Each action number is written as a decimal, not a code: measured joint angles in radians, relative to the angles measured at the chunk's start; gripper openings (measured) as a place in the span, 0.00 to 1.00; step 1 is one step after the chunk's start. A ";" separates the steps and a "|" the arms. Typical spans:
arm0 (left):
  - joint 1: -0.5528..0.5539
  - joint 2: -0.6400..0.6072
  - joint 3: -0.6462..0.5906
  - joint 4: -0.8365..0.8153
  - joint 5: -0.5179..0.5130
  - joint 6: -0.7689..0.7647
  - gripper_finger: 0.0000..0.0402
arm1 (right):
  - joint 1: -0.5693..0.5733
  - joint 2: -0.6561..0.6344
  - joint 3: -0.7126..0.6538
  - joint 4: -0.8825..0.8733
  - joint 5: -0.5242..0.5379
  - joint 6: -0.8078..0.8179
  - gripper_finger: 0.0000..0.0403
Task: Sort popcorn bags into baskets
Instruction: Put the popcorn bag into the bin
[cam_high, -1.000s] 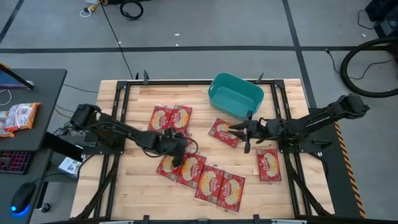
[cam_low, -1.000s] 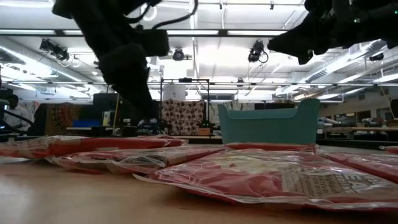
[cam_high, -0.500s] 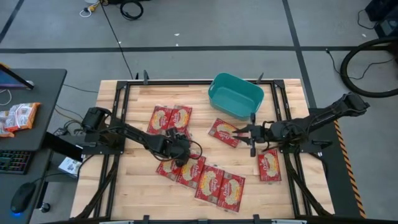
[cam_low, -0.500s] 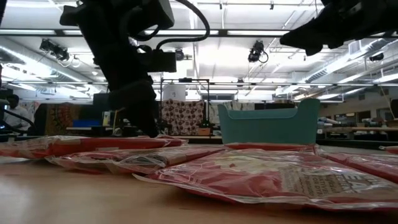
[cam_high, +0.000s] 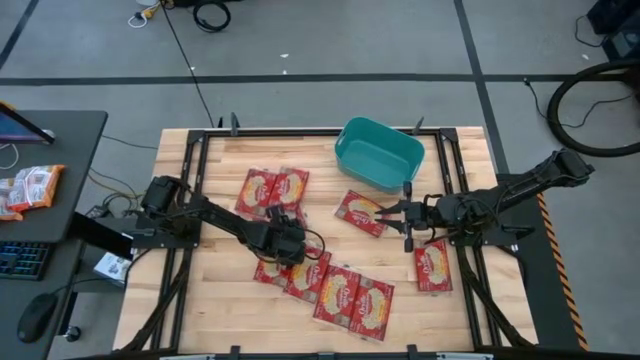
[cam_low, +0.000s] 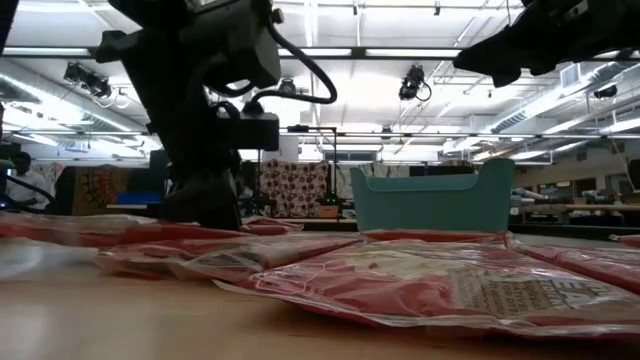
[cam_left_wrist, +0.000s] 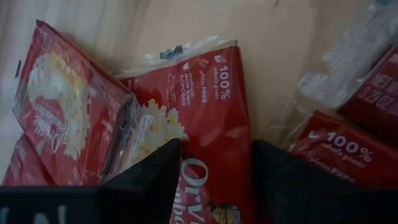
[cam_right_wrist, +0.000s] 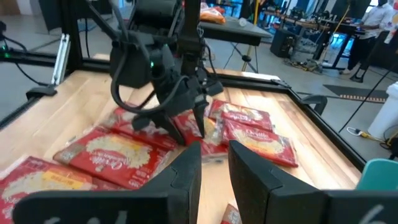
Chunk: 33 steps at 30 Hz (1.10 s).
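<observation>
- My left gripper (cam_high: 291, 252) is down on the popcorn bag (cam_left_wrist: 211, 155) between the back pair and the front row, fingers spread either side, not clenched.
- My right gripper (cam_high: 392, 212) hovers partly parted, empty, over another bag (cam_high: 360, 212) beside the teal basket (cam_high: 379, 153).

We see bright, even light from above on the wooden table (cam_high: 215, 300), with only soft, small shadows. Low down, the ceiling lights (cam_low: 420, 25) glow white, so the arms look like black shapes. The nearest popcorn bag (cam_low: 440, 285) shines, and the wood in front is fuzzy. The left wrist view is dim, and darkest at its lower edge.
</observation>
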<state>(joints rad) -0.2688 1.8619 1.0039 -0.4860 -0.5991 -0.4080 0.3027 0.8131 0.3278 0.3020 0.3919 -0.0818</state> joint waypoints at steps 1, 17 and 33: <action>0.000 0.003 0.001 -0.004 -0.006 0.000 0.50 | 0.000 0.001 0.000 0.004 0.000 0.000 0.21; 0.008 -0.024 0.031 -0.098 0.088 0.020 0.05 | 0.004 0.004 0.000 0.009 -0.046 0.011 0.21; 0.058 -0.084 0.477 -0.316 0.112 0.391 0.05 | 0.030 -0.031 0.000 -0.005 -0.036 0.037 0.21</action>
<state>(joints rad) -0.2105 1.7782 1.4807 -0.8022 -0.4868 -0.0171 0.3329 0.7821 0.3275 0.2968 0.3563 -0.0448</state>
